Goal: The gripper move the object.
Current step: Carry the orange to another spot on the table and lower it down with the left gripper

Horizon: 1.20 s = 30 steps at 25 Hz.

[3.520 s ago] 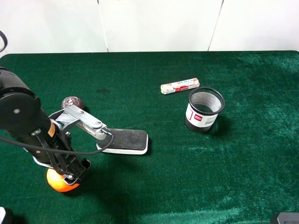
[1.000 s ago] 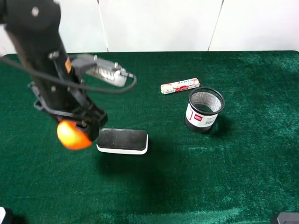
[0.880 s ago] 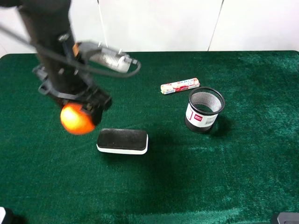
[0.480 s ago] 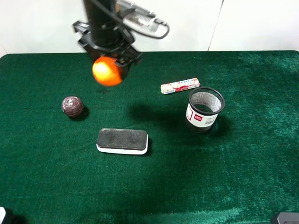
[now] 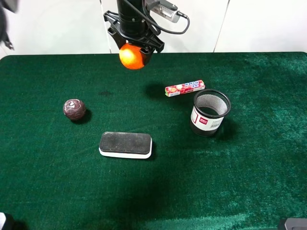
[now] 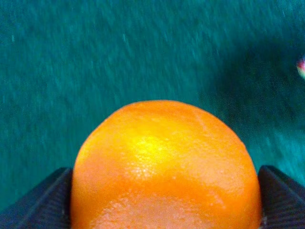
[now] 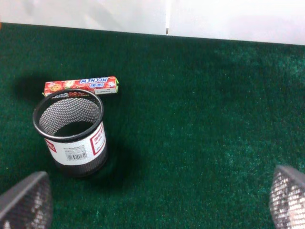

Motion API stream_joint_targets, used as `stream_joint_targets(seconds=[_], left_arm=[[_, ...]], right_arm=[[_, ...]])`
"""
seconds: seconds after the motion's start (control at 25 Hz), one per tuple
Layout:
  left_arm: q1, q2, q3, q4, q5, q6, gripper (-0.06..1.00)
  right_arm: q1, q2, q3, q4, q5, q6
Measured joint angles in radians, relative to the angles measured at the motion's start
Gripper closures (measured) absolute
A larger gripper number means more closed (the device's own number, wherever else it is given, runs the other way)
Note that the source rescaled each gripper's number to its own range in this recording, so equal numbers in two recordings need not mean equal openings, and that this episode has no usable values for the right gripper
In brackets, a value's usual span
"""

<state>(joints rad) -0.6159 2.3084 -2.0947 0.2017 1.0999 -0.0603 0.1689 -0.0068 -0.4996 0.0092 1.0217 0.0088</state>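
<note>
A: Where is the orange found?

B: The orange (image 5: 132, 57) is seen over the far side of the table (image 5: 249, 172), close to the white wall. It is held clear of the green cloth, and its shadow is cast apart from it, just beside the left end of the candy (image 5: 185, 88).

A: How is it held?

B: It is clamped by the left gripper (image 5: 135, 48). In the left wrist view a dark finger (image 6: 38, 202) is pressed against each side of the fruit, so the jaws are spread only to the orange's width and closed on it. The gripper is pointed downward, with the fruit hung beneath it.

A: And the right gripper?

B: The right gripper (image 7: 155, 200) is shown by its own camera with the two fingertips set far apart at the edges of the picture. The jaws are held wide and nothing is gripped between them.

A: What else is laid out on the cloth?

B: A mesh cup (image 5: 209, 113) is stood upright right of centre, with the candy lying just behind it, not touching. An eraser (image 5: 125, 144) is laid flat near the middle. A purple ball (image 5: 74, 108) is rested to its left, well apart from the orange.
</note>
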Motion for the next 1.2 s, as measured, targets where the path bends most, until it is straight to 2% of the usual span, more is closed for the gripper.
stream_joint_targets(seconds=[0.32,0.6,0.88,1.2], left_arm=[[0.028,0.078,-0.006,0.000,-0.188,0.009,0.94],[0.055,0.130,-0.006,-0.019,-0.308,0.013,0.94],[0.066,0.170,-0.007,-0.049,-0.371,0.024,0.94],[0.066,0.201,-0.007,-0.100,-0.370,0.035,0.94]], right_arm=[[0.000,0.000,0.000,0.000,0.000,0.000],[0.000,0.000,0.000,0.000,0.000,0.000],[0.000,0.000,0.000,0.000,0.000,0.000],[0.000,0.000,0.000,0.000,0.000,0.000]])
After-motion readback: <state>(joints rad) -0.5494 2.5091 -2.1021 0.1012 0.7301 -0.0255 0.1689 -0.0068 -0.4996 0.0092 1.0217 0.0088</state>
